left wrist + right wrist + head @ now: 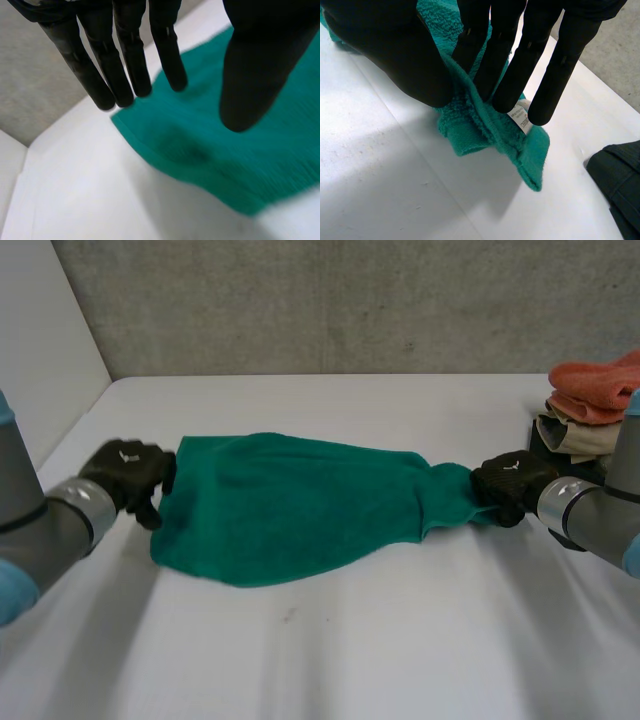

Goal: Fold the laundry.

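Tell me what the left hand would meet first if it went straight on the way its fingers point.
The green towel. The left hand sits at the towel's end with straight fingers aimed across it, so it would probably meet that edge first; how high it hangs is unclear.

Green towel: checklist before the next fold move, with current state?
1. Right hand grips the green towel: ok, fingers and thumb pinch its bunched end.
2. Left hand grips the towel: not ok, fingers straight over the opposite edge, holding nothing.
3. Left fingers touching the cloth: not ok, they hang above it.
4. Towel spread flat: not ok, it narrows to a bunch at the right hand.
5. Towel wholly on the table: ok.
6. Pile of other laundry apart from the towel: ok, it sits beyond the right hand.
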Tool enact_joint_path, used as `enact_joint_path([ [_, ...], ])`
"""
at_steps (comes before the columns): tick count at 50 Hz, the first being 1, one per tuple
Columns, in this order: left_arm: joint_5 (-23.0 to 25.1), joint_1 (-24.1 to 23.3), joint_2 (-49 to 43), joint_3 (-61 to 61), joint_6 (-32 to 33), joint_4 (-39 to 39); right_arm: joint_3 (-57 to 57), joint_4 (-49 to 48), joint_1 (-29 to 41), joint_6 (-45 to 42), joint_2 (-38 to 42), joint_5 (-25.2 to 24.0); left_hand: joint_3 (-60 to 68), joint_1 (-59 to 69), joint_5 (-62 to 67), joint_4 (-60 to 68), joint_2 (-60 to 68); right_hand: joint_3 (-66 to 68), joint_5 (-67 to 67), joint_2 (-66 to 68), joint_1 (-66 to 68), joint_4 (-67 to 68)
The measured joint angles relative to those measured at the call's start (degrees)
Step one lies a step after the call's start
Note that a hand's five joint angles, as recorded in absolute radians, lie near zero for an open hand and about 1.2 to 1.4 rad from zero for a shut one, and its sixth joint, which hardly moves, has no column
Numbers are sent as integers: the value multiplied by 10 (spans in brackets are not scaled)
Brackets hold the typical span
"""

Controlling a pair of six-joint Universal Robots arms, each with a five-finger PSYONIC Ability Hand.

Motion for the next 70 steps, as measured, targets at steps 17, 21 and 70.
enact_joint_path([
  [17, 8, -22, -86, -20, 79, -7, 22, -17, 2, -6, 5, 1, -93, -114, -99, -99, -99, 0, 0, 0, 0, 0],
  [21, 7, -26, -105, 4, 76, -1, 28, -22, 2, -7, 4, 1, -93, -114, -101, -102, -103, 0, 0, 0, 0, 0],
  [70, -7, -1, -45, 203, 29, -181, -292, 405, -28, -96, 4, -46, 278, 247, 261, 280, 277, 0, 0, 0, 0, 0],
])
